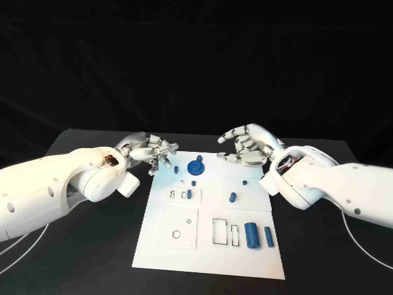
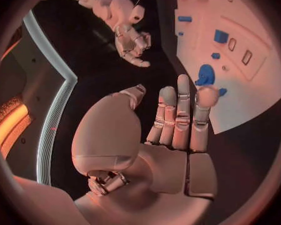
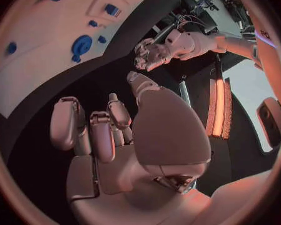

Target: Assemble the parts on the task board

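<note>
Head view: left hand (image 1: 150,152) and right hand (image 1: 245,145) empty, fingers apart, flanking far end of white board (image 1: 210,246); round blue part (image 1: 194,166) between; risk: nudging board, scattering loose parts

No text, label, brand or number can be read anywhere, except the letters "PO" on the robot's body; any fine print may simply be too small.
</note>
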### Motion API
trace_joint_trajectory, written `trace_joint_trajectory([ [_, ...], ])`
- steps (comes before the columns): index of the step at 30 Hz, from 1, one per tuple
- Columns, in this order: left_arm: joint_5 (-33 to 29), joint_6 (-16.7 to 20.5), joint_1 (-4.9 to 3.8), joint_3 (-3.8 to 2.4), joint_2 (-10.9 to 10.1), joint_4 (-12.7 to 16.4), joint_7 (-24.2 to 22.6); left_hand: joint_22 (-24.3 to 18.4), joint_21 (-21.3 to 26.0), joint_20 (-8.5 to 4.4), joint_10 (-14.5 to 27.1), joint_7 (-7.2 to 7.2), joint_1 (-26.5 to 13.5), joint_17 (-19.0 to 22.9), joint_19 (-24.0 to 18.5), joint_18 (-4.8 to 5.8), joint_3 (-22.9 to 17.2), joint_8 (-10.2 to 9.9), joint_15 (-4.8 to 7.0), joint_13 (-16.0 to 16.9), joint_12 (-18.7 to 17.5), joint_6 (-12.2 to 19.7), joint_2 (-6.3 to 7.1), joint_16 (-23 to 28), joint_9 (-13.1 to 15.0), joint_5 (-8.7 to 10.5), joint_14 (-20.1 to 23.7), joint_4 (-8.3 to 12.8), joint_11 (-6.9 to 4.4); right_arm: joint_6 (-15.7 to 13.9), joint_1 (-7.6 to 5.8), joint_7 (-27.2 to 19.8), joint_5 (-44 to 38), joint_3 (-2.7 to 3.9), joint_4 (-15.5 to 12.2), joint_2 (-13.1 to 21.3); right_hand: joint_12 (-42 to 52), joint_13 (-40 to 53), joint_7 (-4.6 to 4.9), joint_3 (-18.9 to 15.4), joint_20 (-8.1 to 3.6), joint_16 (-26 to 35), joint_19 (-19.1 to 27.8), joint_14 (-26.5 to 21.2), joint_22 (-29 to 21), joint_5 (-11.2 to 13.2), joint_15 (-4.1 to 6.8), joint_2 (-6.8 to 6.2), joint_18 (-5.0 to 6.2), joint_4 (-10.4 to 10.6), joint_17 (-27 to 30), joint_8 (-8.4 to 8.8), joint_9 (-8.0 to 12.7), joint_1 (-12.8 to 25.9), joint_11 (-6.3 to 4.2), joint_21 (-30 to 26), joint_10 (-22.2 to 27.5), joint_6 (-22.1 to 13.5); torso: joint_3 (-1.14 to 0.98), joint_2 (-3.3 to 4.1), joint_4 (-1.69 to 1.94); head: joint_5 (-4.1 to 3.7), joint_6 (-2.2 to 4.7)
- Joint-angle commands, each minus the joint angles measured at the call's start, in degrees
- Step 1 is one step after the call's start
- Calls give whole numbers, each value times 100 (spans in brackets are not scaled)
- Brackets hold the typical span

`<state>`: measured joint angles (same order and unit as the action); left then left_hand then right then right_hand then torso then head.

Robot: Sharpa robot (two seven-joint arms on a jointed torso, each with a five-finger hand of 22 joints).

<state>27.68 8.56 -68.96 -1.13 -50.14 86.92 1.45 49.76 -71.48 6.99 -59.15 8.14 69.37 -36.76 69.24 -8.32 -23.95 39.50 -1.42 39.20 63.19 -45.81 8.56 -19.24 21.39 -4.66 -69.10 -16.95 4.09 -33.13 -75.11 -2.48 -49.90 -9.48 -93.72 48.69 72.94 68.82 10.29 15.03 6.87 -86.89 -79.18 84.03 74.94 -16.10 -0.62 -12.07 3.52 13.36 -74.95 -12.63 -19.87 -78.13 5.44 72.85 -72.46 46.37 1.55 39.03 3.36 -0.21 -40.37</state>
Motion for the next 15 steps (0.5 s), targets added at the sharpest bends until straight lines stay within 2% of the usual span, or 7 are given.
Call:
trace_joint_trajectory([
  [1,1451,-958,-73,-6,104,-37,1360,458,-294,-67,-331,-81,-159,-214,205,152,-70,154,77,443,319,-87,-11,-85,120,-30,-202,8,-78,28,-42,-286,899,-1,29,98,-2,6,-11,-17,10,9,29,389,147,-7,-37,19,95,22,-652,-16,8,-21,-15,-20,22,38,-13,-36,-6,22,-16],
  [2,1587,-1055,-97,-5,147,-62,1497,503,-328,-80,-367,-99,-174,-260,221,159,-84,180,91,494,352,-95,-2,-93,146,-28,-224,23,-84,30,-56,-285,955,-1,44,135,-2,6,-11,-17,10,9,29,389,147,-7,-37,19,95,22,-652,-16,8,-21,-15,-20,22,38,-20,-41,-7,29,-22],
  [3,1832,-1228,-145,-4,238,-121,1742,670,-432,-109,-527,-129,-232,-383,294,186,-107,247,124,731,496,-116,16,-135,216,-22,-310,15,-113,38,-78,-280,1038,0,72,193,-2,6,-11,-17,10,9,29,389,147,-7,-37,19,95,22,-652,-16,8,-21,-15,-20,22,38,-22,-47,-4,43,-28],
  [6,2081,-1448,-195,-2,373,-217,2044,900,-570,-145,-730,-163,-352,-554,402,225,-117,314,164,1044,688,-131,28,-207,303,-15,-431,13,-148,49,-97,-261,1100,1,100,252,0,5,-13,-10,10,12,29,388,147,-9,-35,29,96,22,-645,-21,9,-35,-17,-22,21,40,-29,-58,-3,28,-36],
  [8,2216,-1650,-227,1,489,-298,2296,1032,-648,-165,-795,-151,-427,-680,465,248,-115,270,182,1152,757,-45,45,-272,322,-10,-517,13,-150,61,-107,-232,1113,1,119,287,1,4,-13,-5,10,12,31,388,145,-10,-35,36,97,22,-645,-24,10,-43,-18,-26,22,42,-31,-59,-3,36,-37],
  [14,2360,-1859,-271,11,744,-442,2730,1276,-786,-185,-717,-88,-475,-1072,588,289,-167,-35,198,972,630,141,32,-533,272,-5,-775,21,-116,78,-120,-157,1099,2,159,323,-2,-1,-14,-3,9,16,36,385,138,-10,-34,38,99,21,-634,-26,10,-51,-19,-35,26,43,-29,-51,-1,53,-65],
  [15,2368,-1888,-280,15,794,-475,2790,1120,-722,-193,-553,-87,-449,-1196,513,259,-191,-98,212,683,440,135,40,-626,265,-4,-852,22,-121,80,-121,-140,1089,2,164,326,-2,-1,-14,-3,9,16,36,385,138,-10,-34,38,99,21,-634,-26,10,-51,-19,-35,26,43,-32,-50,0,51,-68],
])
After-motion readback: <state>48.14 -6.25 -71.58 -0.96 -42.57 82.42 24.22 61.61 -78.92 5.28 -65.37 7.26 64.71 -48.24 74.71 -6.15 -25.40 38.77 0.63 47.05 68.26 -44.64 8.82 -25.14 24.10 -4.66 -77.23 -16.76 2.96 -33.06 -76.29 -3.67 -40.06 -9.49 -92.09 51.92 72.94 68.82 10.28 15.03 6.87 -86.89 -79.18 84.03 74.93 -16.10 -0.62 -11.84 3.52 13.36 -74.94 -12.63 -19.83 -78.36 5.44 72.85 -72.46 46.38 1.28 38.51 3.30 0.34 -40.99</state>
